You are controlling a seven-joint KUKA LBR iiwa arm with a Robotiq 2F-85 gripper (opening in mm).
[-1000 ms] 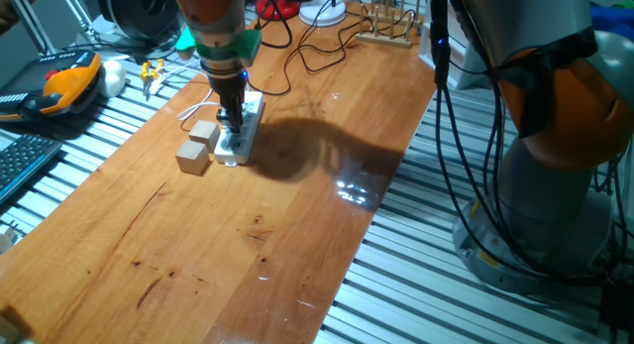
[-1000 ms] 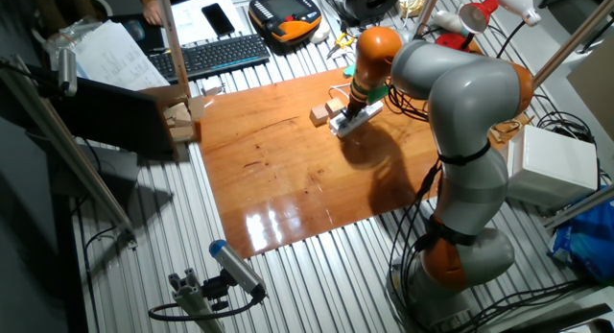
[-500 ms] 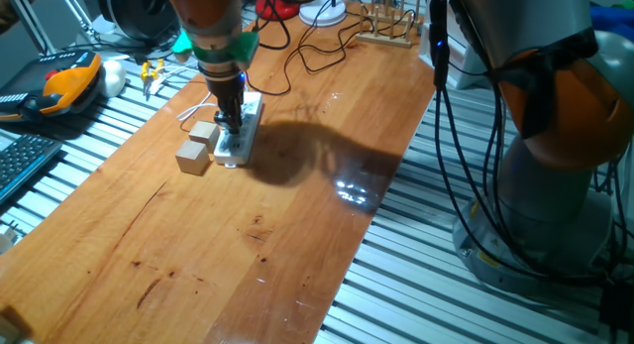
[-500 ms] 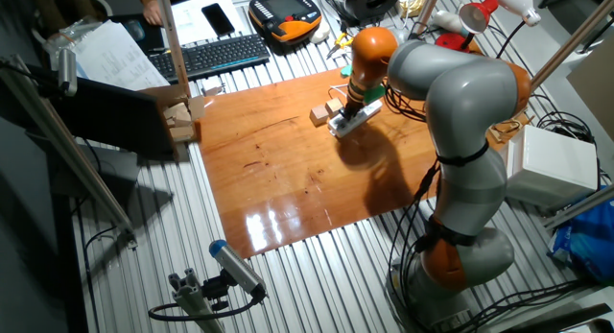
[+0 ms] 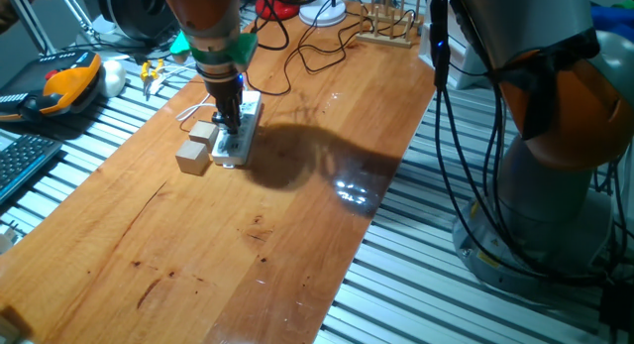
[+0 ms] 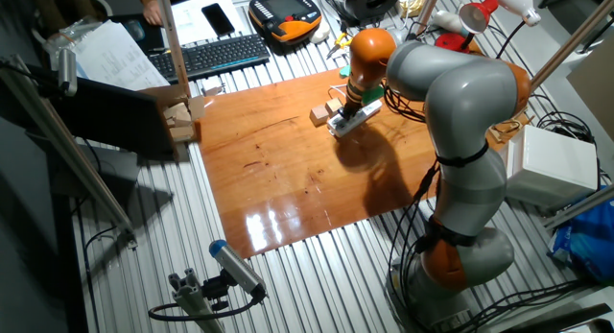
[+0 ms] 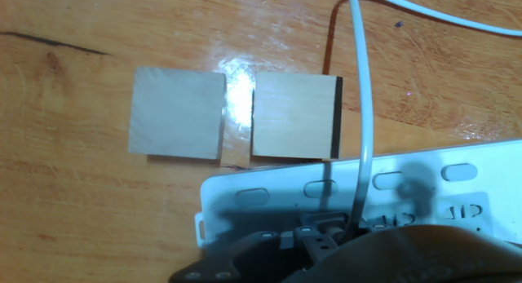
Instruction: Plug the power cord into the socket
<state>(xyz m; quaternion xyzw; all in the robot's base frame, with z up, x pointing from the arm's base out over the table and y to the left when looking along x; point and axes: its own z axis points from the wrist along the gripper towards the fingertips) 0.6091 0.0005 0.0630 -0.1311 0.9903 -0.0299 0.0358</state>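
The gripper (image 5: 231, 129) stands straight down over the near end of the socket (image 5: 241, 127), a long white power strip lying on the wooden table (image 5: 297, 215) with 2 tan cube blocks (image 5: 199, 146) touching or just beside its long edge. In the hand view the strip's casing (image 7: 457, 193) fills the lower part of the picture, with a row of slots along it, and the power cord (image 7: 363, 112) runs as a thin white line from the top of the picture down to a dark fitting at the fingers, directly over the strip. The plug itself is hidden under the hand, so whether its pins are already seated, partly in, or only resting on the face cannot be told. The fingers appear closed around the cord's end, though the contact itself is in shadow and not clearly shown. As a judgement, the task is in its last stage: the plug is carried to the strip and lined up over an outlet, and what comes next is letting go, then closing the fingers again. In the other fixed view the arm (image 6: 451, 93) bends over the same spot, and the strip (image 6: 347, 121) lies beside the blocks (image 6: 326, 110).
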